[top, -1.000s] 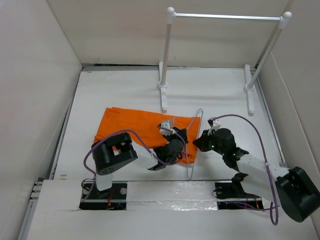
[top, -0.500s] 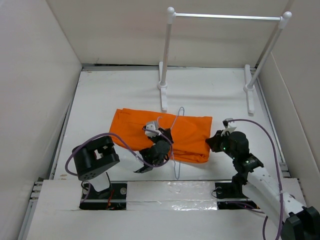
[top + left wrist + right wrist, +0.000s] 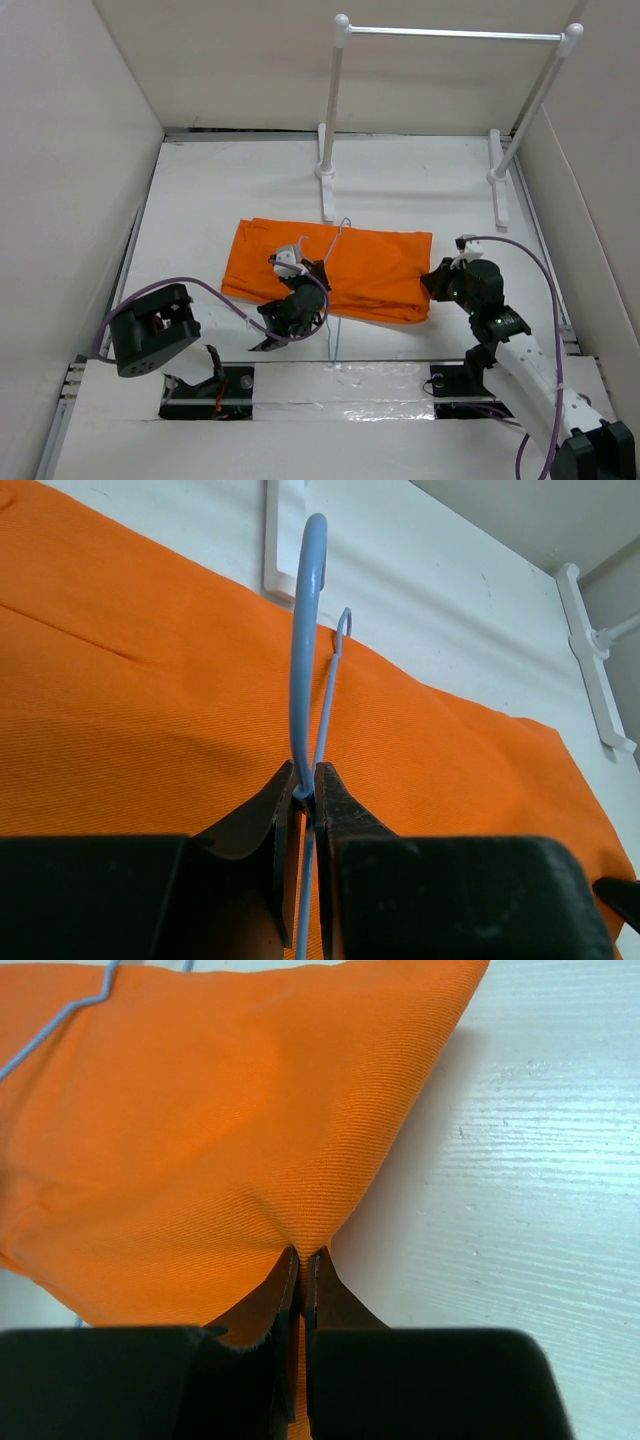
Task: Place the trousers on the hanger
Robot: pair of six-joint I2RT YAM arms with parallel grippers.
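The left jaws hide the lower part of the hanger (image 3: 303, 630).

I'm looking at my white table (image 3: 200, 200), and 2 things sit directly on it. The trousers (image 3: 385, 270) lie folded flat across the middle, a wide orange band with bare white all around. At the far side the rail stand (image 3: 327, 170) rests on 2 flat white feet. The left foot's near end is just beside the trousers' far edge, the right foot well apart by the wall. The hanger (image 3: 334, 340) crosses the cloth and runs toward the near edge. I can't tell if it touches the table.
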